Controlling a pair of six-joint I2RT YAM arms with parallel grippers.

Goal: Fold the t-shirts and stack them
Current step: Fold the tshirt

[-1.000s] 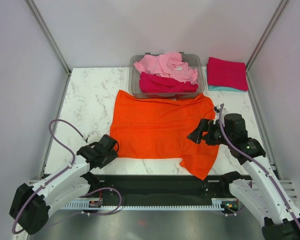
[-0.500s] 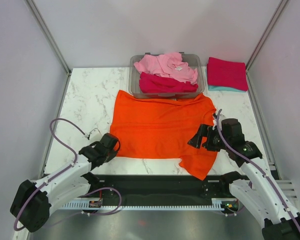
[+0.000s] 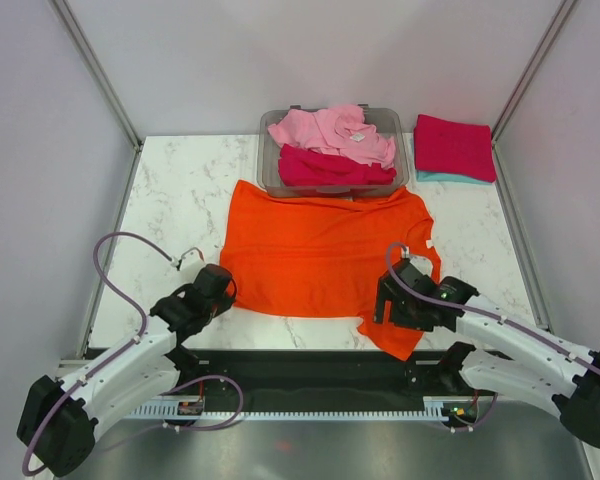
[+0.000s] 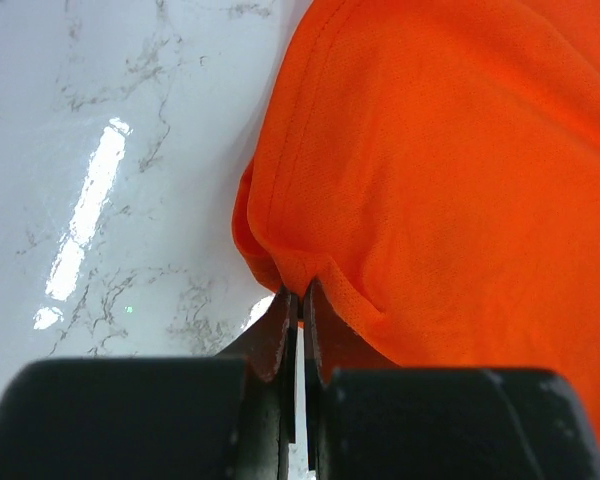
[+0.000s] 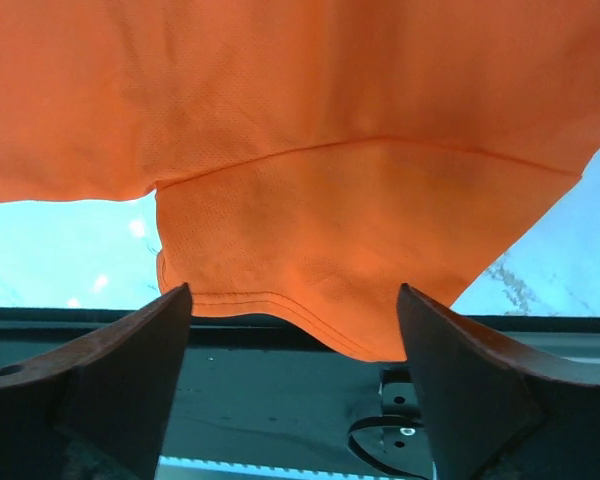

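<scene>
The bright orange short-sleeved cloth t-shirt (image 3: 320,255) was found spread flat on the middle of the white marble-pattern tabletop (image 3: 180,200). Its far edge was laid just beside the grey see-through plastic bin (image 3: 271,172). Its near-right sleeve was draped over the tabletop's near edge, above the black base rail (image 3: 280,365).

The left end effector (image 3: 227,297) was seen closed on the near-left corner of the orange t-shirt. In the left wrist view the cloth was pinched between the dark fingers (image 4: 277,335) right at their tips and puckered there; almost no gap was left between them. The rest of that corner was lying on the tabletop.

The right end effector (image 3: 382,303) was held wide at the draped sleeve. In the right wrist view one finger was seen on each side of the sleeve's hem, cloth in between. Contact between fingers and cloth could not be determined.

In the bin, a crumpled light pink t-shirt (image 3: 330,130) was heaped on a crumpled crimson-magenta t-shirt (image 3: 330,168). At the tabletop's far-right corner, well apart from both end effectors, a folded crimson-magenta t-shirt (image 3: 455,145) was stacked on a folded teal t-shirt (image 3: 435,177); only a thin teal strip was shown along the near edge.
</scene>
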